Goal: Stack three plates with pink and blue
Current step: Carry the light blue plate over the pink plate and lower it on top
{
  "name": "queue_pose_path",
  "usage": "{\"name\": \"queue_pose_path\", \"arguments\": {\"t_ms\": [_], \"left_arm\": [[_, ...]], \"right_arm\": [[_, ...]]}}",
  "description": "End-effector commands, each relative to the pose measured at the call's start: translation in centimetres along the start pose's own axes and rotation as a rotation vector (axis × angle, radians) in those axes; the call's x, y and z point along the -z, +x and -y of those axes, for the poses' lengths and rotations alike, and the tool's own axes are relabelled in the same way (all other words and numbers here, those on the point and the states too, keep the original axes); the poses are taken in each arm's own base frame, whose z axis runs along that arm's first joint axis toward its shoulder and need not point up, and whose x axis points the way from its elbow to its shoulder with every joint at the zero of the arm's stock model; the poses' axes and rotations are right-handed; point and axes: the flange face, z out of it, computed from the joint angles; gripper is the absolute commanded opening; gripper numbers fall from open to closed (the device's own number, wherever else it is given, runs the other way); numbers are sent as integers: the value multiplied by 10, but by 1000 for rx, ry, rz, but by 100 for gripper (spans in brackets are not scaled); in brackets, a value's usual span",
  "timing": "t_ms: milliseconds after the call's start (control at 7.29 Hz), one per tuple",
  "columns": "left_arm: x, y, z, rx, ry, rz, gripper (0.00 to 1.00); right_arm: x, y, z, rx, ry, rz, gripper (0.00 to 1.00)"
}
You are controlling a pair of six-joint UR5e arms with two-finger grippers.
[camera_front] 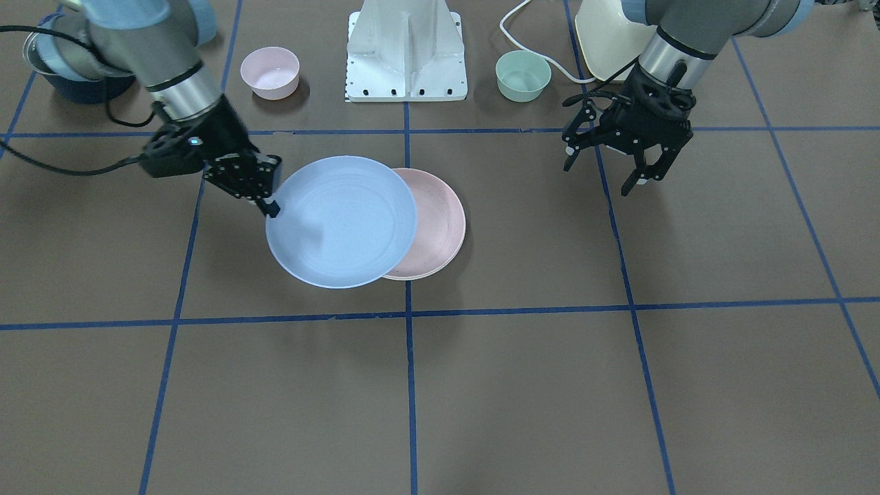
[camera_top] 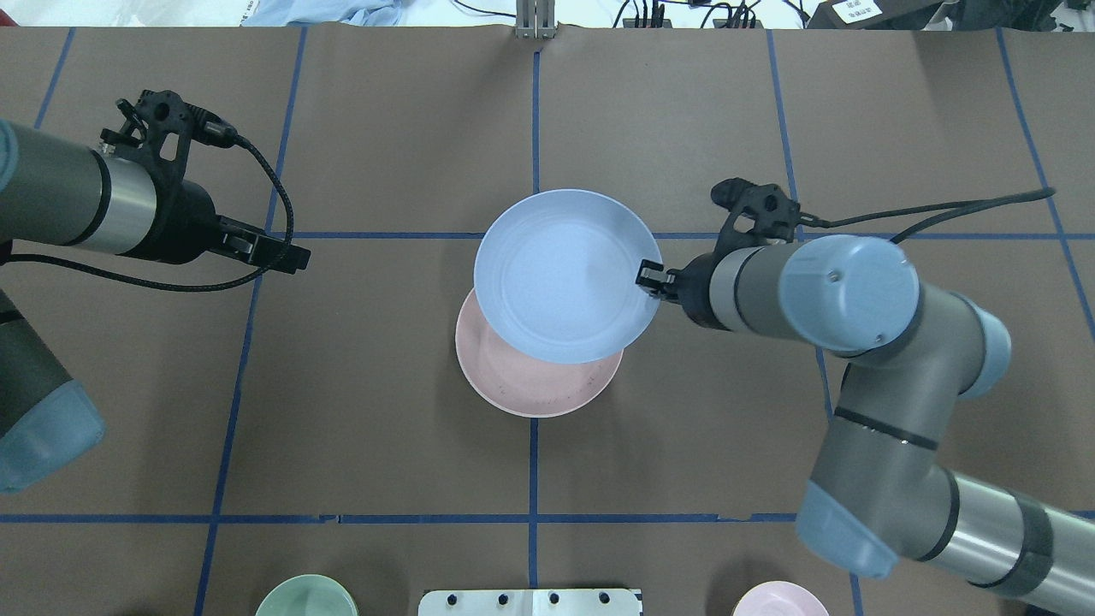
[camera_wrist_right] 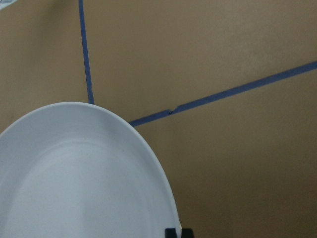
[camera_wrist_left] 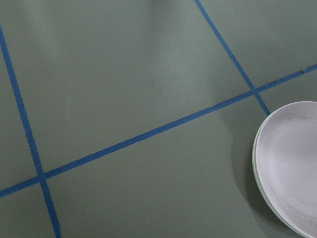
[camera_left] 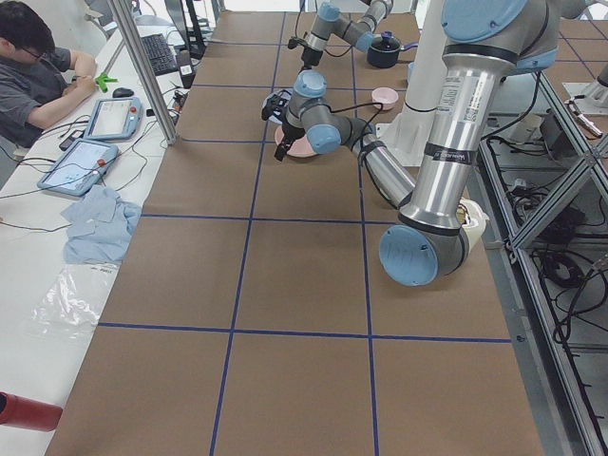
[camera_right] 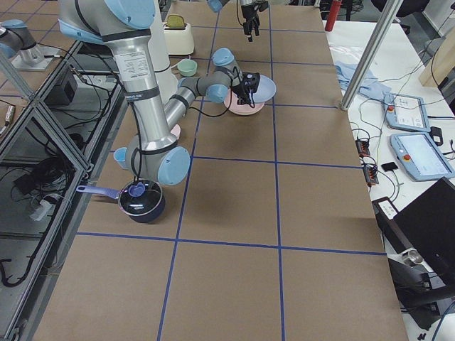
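Blue plate nearly stacked

The blue plate [camera_front: 342, 221] is pinched at its rim by the right gripper [camera_front: 269, 203] and held partly over the pink plate [camera_front: 440, 223], not yet set down. The left gripper [camera_front: 622, 165] is spread, empty. A pale green plate [camera_wrist_left: 255, 168] seems laid under the pink.

Both arms are built alike: dark grey tubes, polished silver sleeves and pale blue round joint caps. The left arm [camera_top: 51, 201] has a silver band [camera_top: 128, 214] behind its black wrist, and a braided black cable [camera_top: 275, 180] loops out at its 3 o'clock side. The right arm [camera_top: 864, 453] has a tiny centre screw [camera_top: 830, 275] in one cap and a thin black cable [camera_top: 984, 203] trailing toward 2 o'clock. The left gripper [camera_front: 598, 179] and right gripper [camera_front: 270, 205] are black skeletal linkwork. A small blue light [camera_front: 196, 142] glows behind the right one. The white metal pedestal [camera_front: 405, 55] shows dark screw holes along its 6 o'clock edge.
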Motion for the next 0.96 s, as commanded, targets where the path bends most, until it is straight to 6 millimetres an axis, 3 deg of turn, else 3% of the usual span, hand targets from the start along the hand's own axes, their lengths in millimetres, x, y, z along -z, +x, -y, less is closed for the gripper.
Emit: {"name": "queue_pose_path", "arguments": {"t_ms": [0,412,549,686,824], "left_arm": [[0,1,0,0,1,-1,100],[-1,0,0,1,0,0,100],[-1,0,0,1,0,0,100],[0,0,0,0,1,-1,100],[-1,0,0,-1,0,0,100]], "right_arm": [[-23,-11,-41,26,18,-48,0],[-40,-13,-42,29,18,-72,0],[-42,-13,-42,32,18,-75,66],[-43,-16,-41,39,30,-73,100],[-35,-22,-25,36,42,-73,100]]}}
